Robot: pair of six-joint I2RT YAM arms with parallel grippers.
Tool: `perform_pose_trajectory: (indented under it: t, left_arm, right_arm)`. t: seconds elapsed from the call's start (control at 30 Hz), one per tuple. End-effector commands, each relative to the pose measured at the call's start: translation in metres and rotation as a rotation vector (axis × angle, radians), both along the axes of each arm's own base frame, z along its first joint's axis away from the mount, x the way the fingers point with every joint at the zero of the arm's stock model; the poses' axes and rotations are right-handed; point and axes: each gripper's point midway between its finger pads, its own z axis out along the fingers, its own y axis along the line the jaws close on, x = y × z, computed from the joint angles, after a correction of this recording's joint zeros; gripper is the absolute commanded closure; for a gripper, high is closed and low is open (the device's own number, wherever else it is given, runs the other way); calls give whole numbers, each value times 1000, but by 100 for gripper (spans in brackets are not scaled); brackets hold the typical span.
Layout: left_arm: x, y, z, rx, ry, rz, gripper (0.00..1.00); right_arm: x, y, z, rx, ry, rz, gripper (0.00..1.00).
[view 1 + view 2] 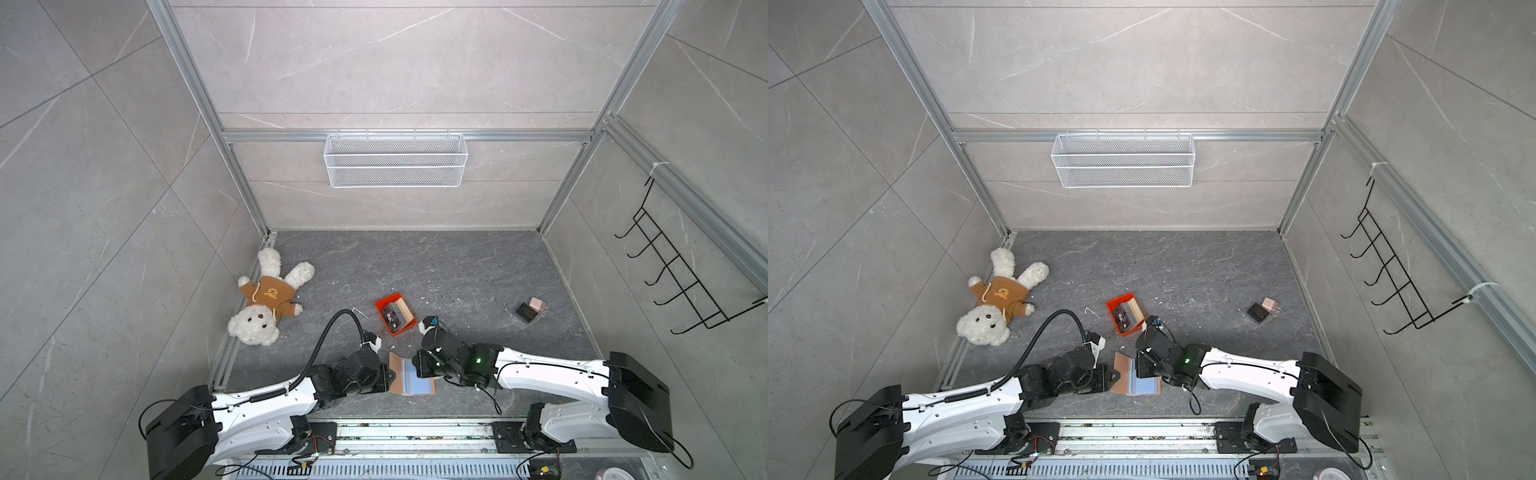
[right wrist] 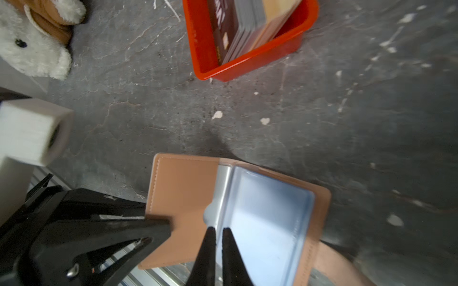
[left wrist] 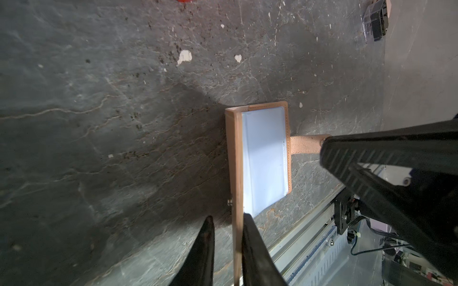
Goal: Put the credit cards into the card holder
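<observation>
Left gripper [image 3: 228, 217]: jaws apart, straddling the edge of the holder's raised cover [image 3: 237, 161]. The cover lies against one finger with a clear gap to the other, so it is not clamped.
Right gripper [image 2: 219, 229]: fingers almost together with a thin slit between them. The tips are over the holder's fold, at the inner edge of the sleeves [image 2: 267, 222]. Whether a sleeve leaf is pinched: cannot tell.
Holder [image 1: 409, 380]: open on the table between the two grippers. The cover tilts up on the left-arm side, the sleeves lie flat, and the tab [image 3: 304, 146] sticks out on the right-arm side.
Sleeves: look empty, no card seen in them.
Cards [image 2: 238, 24]: none in either gripper. They stand on edge in the tray [image 2: 247, 65], just beyond the holder's far edge.
Step (judged): getting the holder held open and a sleeve mouth parted, ahead of fetching the first card.
Doing it well, left: close on the cover low, near the fold, and press lightly down, so the holder neither folds shut nor slides.
Doing it well, right: take only the top leaf, lift a little, and check that the mouth gapes before leaving for the tray.
Risk: the plastic looks slick and thin. A loose cover could drop back over the sleeves.
</observation>
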Motion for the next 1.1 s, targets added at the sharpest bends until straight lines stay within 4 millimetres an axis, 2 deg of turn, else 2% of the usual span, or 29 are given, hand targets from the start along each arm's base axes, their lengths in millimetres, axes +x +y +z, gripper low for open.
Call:
perform_pose_trajectory:
  t: [0.0, 0.13, 0.5, 0.6, 0.73, 0.93, 1.07]
  left_arm:
    - [2, -1, 6, 15, 8, 15, 70]
    - [1, 5, 11, 30, 6, 24, 65]
    - [-5, 24, 42, 39, -24, 23, 65]
    - [-4, 24, 55, -7, -56, 23, 64]
    - [-6, 14, 66, -51, -82, -25, 64]
    - [-5, 0, 53, -40, -77, -76, 71]
    - [3, -1, 39, -24, -91, -45, 71]
  right_arm:
    - [-11, 21, -12, 45, 50, 65, 89]
    - [-13, 32, -19, 70, 65, 80, 89]
    - [-16, 44, -42, 63, 104, 106, 89]
    - [-17, 48, -47, 61, 119, 112, 89]
    - [-15, 43, -52, 25, 126, 89, 90]
    - [-11, 33, -50, -30, 127, 33, 90]
    - [-11, 31, -51, -35, 139, 13, 90]
